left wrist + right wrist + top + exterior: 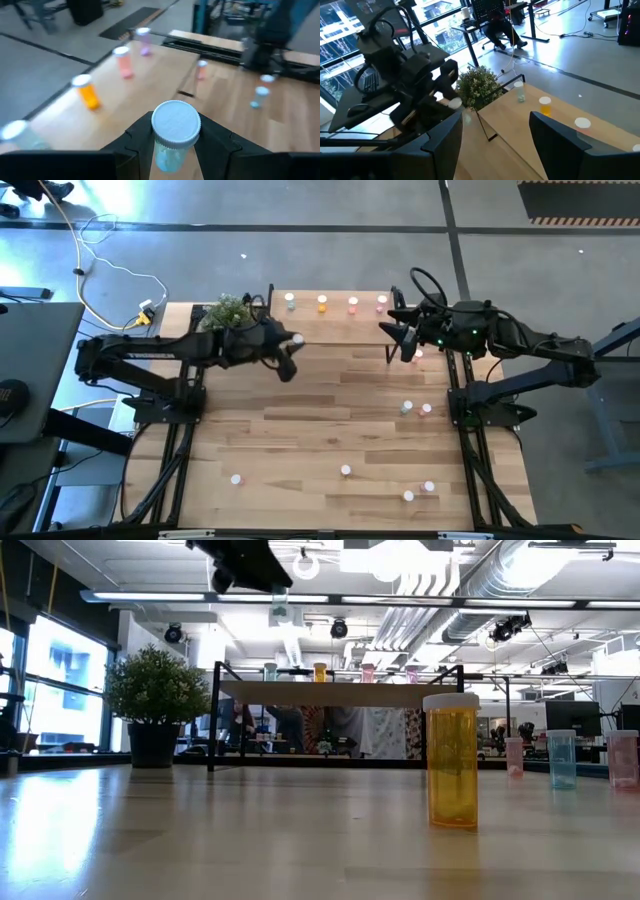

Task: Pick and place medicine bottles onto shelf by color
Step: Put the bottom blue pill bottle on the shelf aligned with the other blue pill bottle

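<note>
Left hand [172,150] grips a pale green bottle [172,135], seemingly above the shelf [335,304] at the tabletop [320,430] 12 o'clock edge; right hand [492,145] hovers open, empty, toward 2 o'clock

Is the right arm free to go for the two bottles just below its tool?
Probably yes: the right tool is open and empty, and the two bottles stand on bare table with nothing in the way.
</note>
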